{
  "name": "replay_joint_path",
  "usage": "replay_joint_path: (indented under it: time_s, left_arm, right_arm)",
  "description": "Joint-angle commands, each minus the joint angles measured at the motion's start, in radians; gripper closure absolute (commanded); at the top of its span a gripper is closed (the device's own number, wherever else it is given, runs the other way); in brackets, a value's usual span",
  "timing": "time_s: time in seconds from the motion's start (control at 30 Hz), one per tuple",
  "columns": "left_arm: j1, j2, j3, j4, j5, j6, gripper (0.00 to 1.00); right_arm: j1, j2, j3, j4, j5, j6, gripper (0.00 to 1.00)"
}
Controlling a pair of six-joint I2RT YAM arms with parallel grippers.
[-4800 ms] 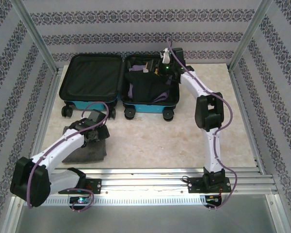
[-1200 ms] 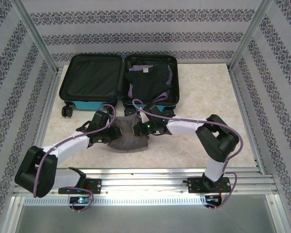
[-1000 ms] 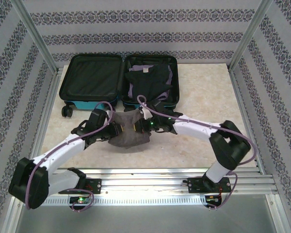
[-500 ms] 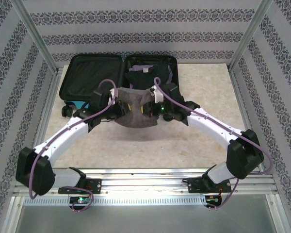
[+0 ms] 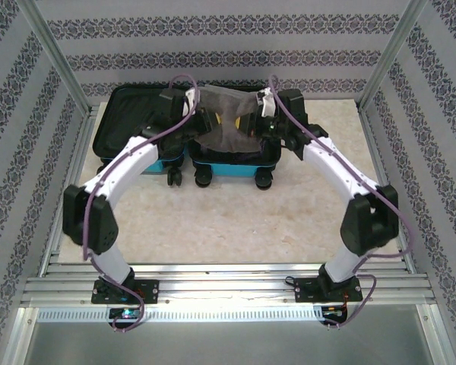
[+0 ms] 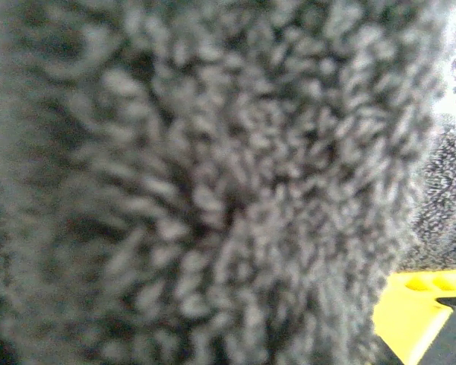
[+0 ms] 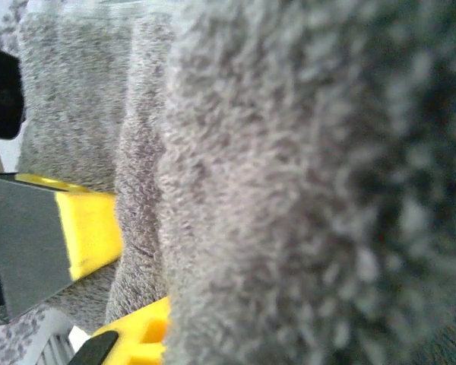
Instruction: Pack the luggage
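The luggage (image 5: 137, 133), a turquoise clamshell suitcase with black lining, lies open at the far side of the table. A grey fuzzy cloth (image 5: 226, 118) hangs stretched above its right half. My left gripper (image 5: 191, 114) is shut on the cloth's left edge and my right gripper (image 5: 260, 114) is shut on its right edge. The grey cloth (image 6: 213, 182) sits blurred against the lens in the left wrist view. In the right wrist view the cloth (image 7: 304, 175) covers the jaws, and yellow fingers (image 7: 91, 228) show at the left.
Dark clothes (image 5: 213, 149) lie in the suitcase's right half, mostly hidden under the cloth. The suitcase's wheels (image 5: 204, 179) face the bare beige tabletop (image 5: 235, 220). Metal frame posts (image 5: 57, 65) and patterned walls close in the sides, and a rail (image 5: 228, 285) runs along the near edge.
Both arms have lifted the grey cloth from the table in front of the suitcase and carried it away from me, so that it hangs over the right half.
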Motion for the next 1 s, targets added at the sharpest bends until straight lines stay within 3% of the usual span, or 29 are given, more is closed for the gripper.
replay_joint_path:
  time_s: [0.0,0.2,0.43,0.53,0.6,0.63,0.77,0.97]
  left_arm:
    - [0.031,0.121,0.118,0.149,0.107,-0.005,1.00]
    - [0.082,0.418,0.329,0.277,0.215,-0.093,1.00]
    - [0.087,0.722,0.676,0.077,0.163,-0.017,0.97]
    - [0.086,0.774,0.740,0.000,0.108,0.004,0.81]
    - [0.087,0.783,0.755,-0.048,0.062,0.026,0.65]
    - [0.087,0.783,0.758,-0.073,0.036,0.038,0.56]
    - [0.086,0.772,0.759,-0.122,0.012,0.085,0.41]
    - [0.093,0.704,0.758,-0.196,-0.049,0.146,0.33]
  right_arm:
    - [-0.035,0.128,0.073,0.073,-0.121,0.070,1.00]
    - [-0.114,0.381,0.242,0.098,-0.151,0.123,1.00]
    - [-0.156,0.605,0.451,-0.062,-0.063,0.047,1.00]
    - [-0.167,0.653,0.493,-0.113,-0.010,0.025,1.00]
    - [-0.168,0.674,0.512,-0.148,0.021,0.003,1.00]
    - [-0.167,0.682,0.520,-0.165,0.039,-0.011,0.96]
    - [-0.165,0.695,0.534,-0.199,0.063,-0.052,0.78]
    - [-0.177,0.622,0.496,-0.180,0.049,-0.082,0.52]
